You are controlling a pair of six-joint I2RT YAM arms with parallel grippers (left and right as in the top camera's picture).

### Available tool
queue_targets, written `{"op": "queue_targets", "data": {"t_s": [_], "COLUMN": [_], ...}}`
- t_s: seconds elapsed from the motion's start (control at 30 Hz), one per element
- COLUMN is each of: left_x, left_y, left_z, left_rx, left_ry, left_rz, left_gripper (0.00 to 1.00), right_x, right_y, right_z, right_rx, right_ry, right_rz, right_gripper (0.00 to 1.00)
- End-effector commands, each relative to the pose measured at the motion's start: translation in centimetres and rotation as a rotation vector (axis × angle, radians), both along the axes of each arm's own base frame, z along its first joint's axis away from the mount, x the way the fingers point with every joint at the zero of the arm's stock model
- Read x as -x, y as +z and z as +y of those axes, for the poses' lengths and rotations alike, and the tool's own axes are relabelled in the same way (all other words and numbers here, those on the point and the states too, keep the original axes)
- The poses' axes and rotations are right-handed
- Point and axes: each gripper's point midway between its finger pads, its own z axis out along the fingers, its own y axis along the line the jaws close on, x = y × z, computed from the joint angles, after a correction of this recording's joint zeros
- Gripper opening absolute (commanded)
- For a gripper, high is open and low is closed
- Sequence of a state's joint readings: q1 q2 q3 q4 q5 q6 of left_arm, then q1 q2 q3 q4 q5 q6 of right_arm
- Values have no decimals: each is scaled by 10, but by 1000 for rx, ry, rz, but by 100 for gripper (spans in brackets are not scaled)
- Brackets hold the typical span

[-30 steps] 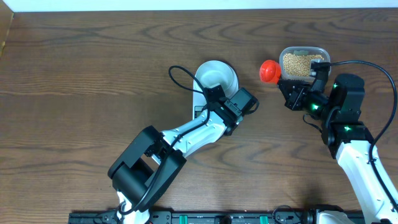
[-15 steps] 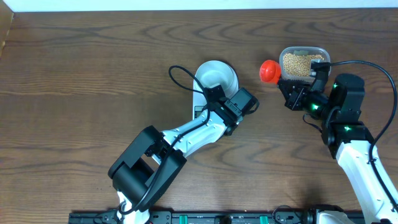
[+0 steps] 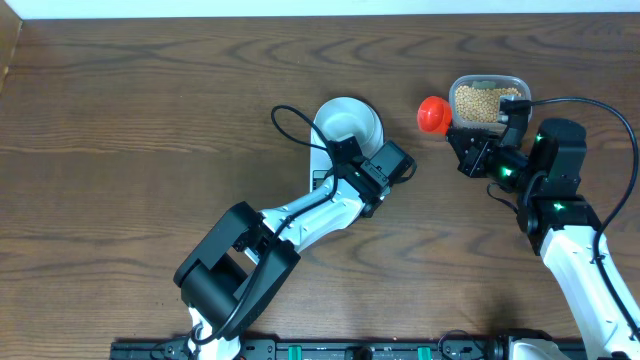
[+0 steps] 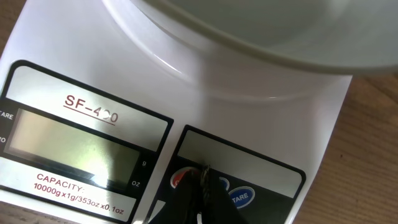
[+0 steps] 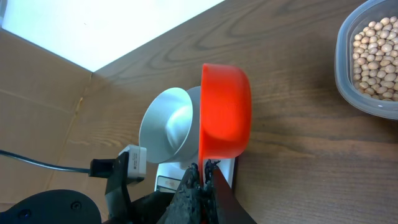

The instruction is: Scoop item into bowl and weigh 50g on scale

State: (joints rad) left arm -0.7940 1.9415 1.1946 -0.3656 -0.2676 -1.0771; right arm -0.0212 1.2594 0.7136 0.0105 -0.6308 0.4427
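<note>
– Red scoop (image 5: 225, 106) shows no grains inside from overhead, and the right pincer (image 5: 204, 177) is clenched on its thin handle. What worries you?
– That handle could twist in the grip once it digs in, and grains would scatter over the table (image 5: 298, 143) on the way across. The beans (image 5: 376, 43) all lie in the clear container (image 5: 342, 68), just beyond that pincer and to one side. The bowl (image 3: 348, 122) is well off to its other side.
– And the left pincer (image 4: 203, 186)?
– Closed on nothing, with its tips down at the scale's (image 4: 273, 124) button panel, between the red button (image 4: 179, 180) and the blue button (image 4: 241, 198). I cannot tell whether they touch. A press landing between them, I judge, would leave the bowl's weight in the reading or nudge the scale. The display (image 4: 68, 140) shows no digits I can read.
– The bowl?
– Empty, sitting on the scale just ahead of those tips.
</note>
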Motion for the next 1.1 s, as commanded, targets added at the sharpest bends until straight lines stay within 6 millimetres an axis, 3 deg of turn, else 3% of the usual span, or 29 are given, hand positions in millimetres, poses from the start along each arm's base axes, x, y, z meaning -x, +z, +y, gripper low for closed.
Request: {"op": "queue_targets", "data": {"t_s": [0.0, 1.07], "left_x": [3, 3], "left_y": [-22, -28], "left_z": [13, 17], "left_rx": [-52, -41], "left_ry": [22, 24], "left_rz": [42, 80], "left_gripper": [7, 7], "right_x": [-4, -4], "right_y": [6, 6], "right_z": [-3, -3], "right_rx": [12, 13], "right_ry": [-3, -3], "right_rz": [-20, -20], "right_gripper": [1, 1]}}
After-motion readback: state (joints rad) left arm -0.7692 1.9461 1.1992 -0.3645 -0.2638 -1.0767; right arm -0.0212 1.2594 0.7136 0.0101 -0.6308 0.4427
